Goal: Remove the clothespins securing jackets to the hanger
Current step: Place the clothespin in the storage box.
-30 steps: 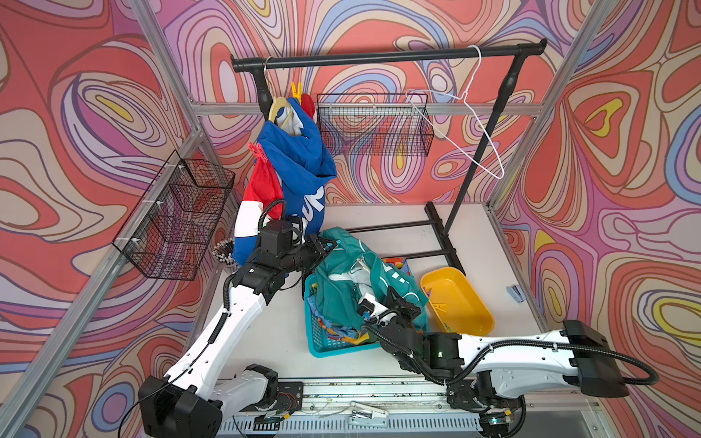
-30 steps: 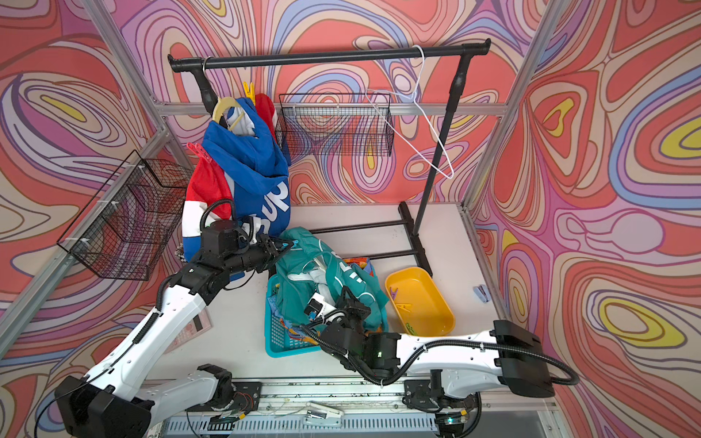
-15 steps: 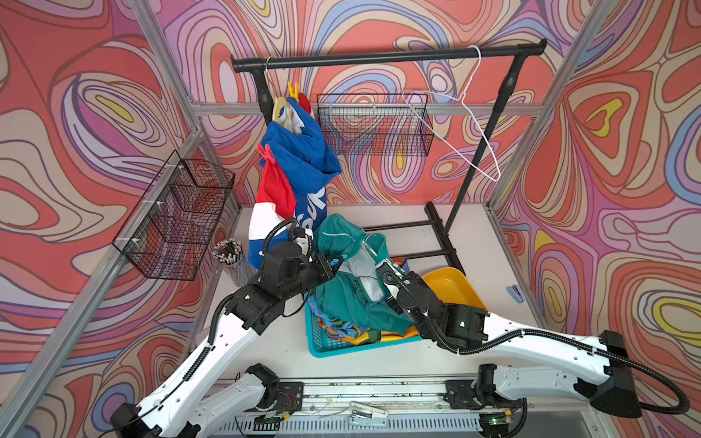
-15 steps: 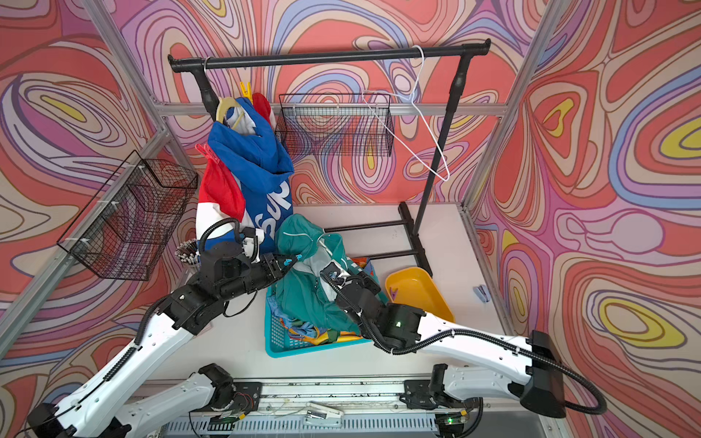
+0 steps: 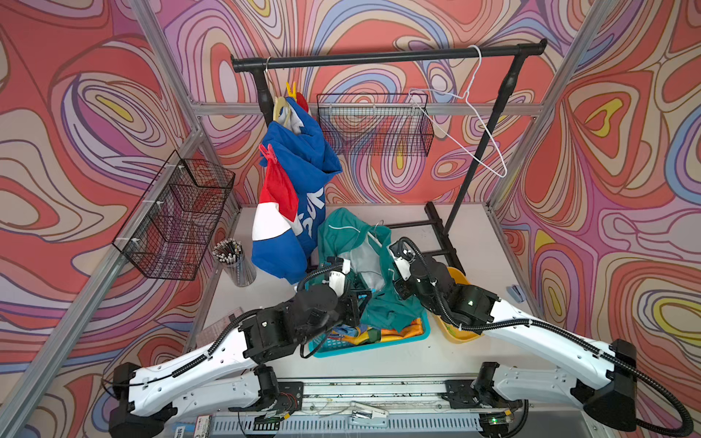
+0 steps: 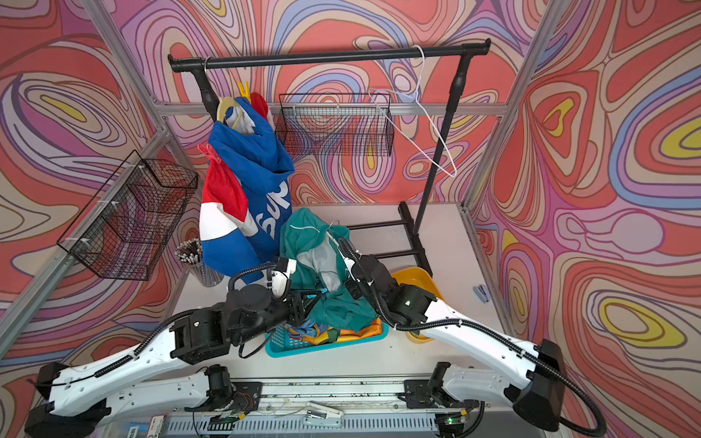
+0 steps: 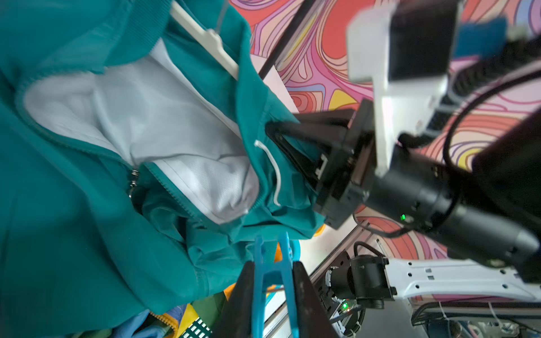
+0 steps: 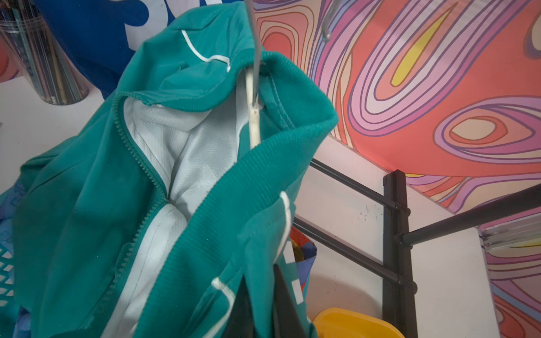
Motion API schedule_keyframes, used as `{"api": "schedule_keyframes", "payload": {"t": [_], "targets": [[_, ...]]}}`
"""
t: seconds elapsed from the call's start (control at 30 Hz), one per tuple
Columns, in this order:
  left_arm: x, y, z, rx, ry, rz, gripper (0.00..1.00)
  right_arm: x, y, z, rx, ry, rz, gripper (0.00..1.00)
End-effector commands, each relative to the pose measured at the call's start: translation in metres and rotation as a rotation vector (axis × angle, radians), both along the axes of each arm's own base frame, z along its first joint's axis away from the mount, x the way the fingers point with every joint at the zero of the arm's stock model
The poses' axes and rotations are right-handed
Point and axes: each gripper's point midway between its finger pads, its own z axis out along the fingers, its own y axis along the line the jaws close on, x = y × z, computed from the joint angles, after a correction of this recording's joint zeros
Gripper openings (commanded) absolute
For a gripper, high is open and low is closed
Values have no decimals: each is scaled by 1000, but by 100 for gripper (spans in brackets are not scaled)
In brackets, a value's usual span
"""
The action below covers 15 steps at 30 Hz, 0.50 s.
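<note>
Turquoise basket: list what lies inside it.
A crumpled rainbow patchwork jacket shows along the front of the basket. The teal jacket drapes over the rest, so anything lying deeper is hidden.

The teal jacket [image 8: 87, 219] is smooth matt cloth, ribbed at the collar and lined with white mesh, the blue clothespin [image 7: 273, 263] is glossy moulded plastic, the rack [image 5: 379, 58] is matt black metal tube, and the yellow tray [image 8: 351, 324] is smooth glossy plastic.
</note>
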Motion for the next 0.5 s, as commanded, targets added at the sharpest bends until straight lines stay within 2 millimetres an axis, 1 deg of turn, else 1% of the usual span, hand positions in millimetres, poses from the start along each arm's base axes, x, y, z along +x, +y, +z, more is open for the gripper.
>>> {"api": "schedule_keyframes", "payload": {"t": [0.0,0.13,0.27,0.37,0.47], "targets": [[-2,-17,1,4,-108,33,0,13,6,30,140,-19,1,0],[-27,-55,1,21,-214,-46,0,24,0,29,183,19,4,0],[-53,-94,-1,58,-336,-130,0,32,0,27,220,58,19,0],[-64,-119,-8,41,-402,-178,0,35,3,26,225,73,31,0],[-65,-140,-20,54,-483,-202,0,38,3,27,232,82,34,0]]}}
